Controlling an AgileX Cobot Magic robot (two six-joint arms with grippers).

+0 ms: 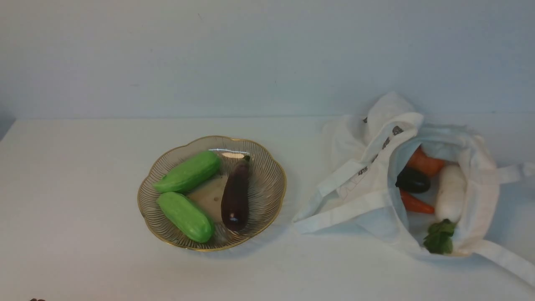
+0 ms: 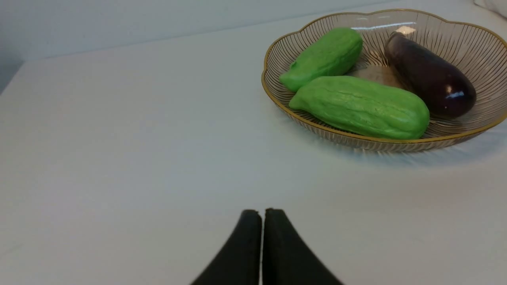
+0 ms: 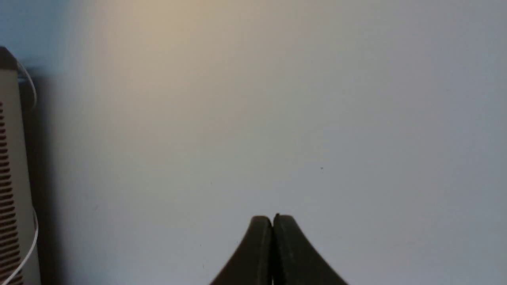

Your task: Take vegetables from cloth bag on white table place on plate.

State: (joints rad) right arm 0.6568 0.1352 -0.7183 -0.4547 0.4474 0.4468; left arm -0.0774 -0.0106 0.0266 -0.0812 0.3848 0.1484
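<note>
**Front view**
- plate point(image 1: 284, 184): on the white table point(image 1: 83, 217), carrying 3 items
- plate eggplant point(image 1: 235, 198): right half of the plate, stem toward the plate's far rim
- far green gourd point(image 1: 189, 171), near green gourd point(image 1: 186, 216): left half of the plate, 1 behind the other
- cloth bag point(image 1: 359, 146): right of the plate and clear of it, lying on its side with the mouth open
- bag contents: far carrot point(image 1: 425, 164), bag eggplant point(image 1: 412, 179), near carrot point(image 1: 414, 204), white radish point(image 1: 450, 192) with its leaves at the mouth

**Left wrist view**
- left gripper point(image 2: 261, 211): jaws pressed together, nothing between them
- position: low over bare table, apart from the plate
- nearest item: near green gourd, with the plate eggplant beyond it

**Right wrist view**
- right gripper point(image 3: 272, 217): jaws pressed together, empty
- facing: a plain pale surface
- at frame edge: beige vented unit point(image 3: 10, 178) with a white cable point(image 3: 29, 85)
- place relative to the plate: cannot tell
</note>
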